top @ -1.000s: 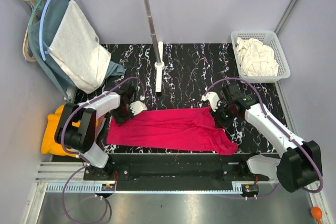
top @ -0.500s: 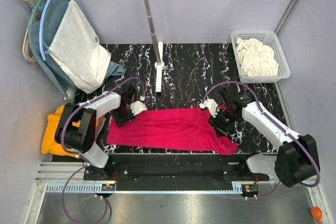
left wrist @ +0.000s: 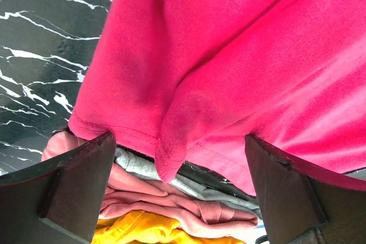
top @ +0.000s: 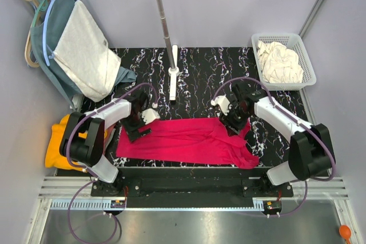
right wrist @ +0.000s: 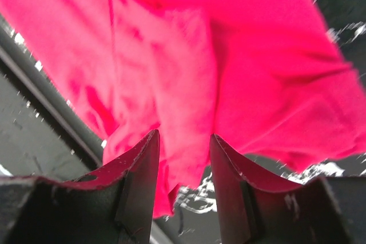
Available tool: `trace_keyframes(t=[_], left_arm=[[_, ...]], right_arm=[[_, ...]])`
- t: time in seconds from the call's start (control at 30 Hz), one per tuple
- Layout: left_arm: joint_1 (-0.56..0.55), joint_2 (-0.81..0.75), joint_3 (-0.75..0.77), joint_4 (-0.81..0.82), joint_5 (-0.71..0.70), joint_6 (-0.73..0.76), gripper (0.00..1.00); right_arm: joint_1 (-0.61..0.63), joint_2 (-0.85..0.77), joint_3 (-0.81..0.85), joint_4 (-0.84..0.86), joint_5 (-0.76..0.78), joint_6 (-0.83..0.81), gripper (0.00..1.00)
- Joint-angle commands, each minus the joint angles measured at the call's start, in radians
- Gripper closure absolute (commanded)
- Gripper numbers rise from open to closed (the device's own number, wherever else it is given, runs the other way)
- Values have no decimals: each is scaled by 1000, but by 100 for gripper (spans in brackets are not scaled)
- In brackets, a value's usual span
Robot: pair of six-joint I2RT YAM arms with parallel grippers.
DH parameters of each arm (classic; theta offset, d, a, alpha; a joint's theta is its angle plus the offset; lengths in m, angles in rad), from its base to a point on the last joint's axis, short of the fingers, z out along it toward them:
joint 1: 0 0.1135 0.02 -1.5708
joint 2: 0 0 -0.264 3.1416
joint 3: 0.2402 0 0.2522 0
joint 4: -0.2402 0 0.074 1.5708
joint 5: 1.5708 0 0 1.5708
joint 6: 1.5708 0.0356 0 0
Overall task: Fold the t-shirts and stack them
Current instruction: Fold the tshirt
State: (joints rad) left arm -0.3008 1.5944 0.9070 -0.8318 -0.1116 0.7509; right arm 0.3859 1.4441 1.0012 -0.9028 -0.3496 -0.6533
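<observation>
The red t-shirt (top: 183, 141) lay spread out in a long strip on the black marbled table (top: 200, 72), close to its near edge, with its right end bunched and hanging a little towards the front.

The left gripper (top: 139, 125) was at the far left corner of the shirt, low over the cloth. In the left wrist view its two fingers (left wrist: 74, 187) stood wide apart. The hem of the shirt ran between them, but they gripped nothing. Below the hem a pile of clothes (left wrist: 171, 207) showed, in grey, pink and yellow layers. From above, only the yellow part of this pile (top: 57, 141) was seen, beside the left end of the table.

The right gripper (top: 231, 119) was at the far right corner of the shirt. In the right wrist view, which was somewhat blurred, its fingers (right wrist: 140, 181) were nearly together, with only a narrow gap, and the red cloth and bare table showed through this gap, so the jaws were not closed on the shirt.

A white basket (top: 303, 47) with pale clothes in it stood at the far right corner of the table. A metal stand (top: 173, 75) rose from the middle of the far side, and grey and blue clothes (top: 83, 52) hung from its rail on the left.
</observation>
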Motion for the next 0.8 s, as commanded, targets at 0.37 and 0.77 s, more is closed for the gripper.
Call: trace_keyframes(t=[0.37, 0.77], left_arm=[[-4, -50, 41, -33, -25, 21, 1], [-3, -33, 44, -32, -23, 27, 1]], right_arm=[[83, 193, 134, 133, -14, 55, 46], [116, 219, 93, 173, 0, 67, 57]])
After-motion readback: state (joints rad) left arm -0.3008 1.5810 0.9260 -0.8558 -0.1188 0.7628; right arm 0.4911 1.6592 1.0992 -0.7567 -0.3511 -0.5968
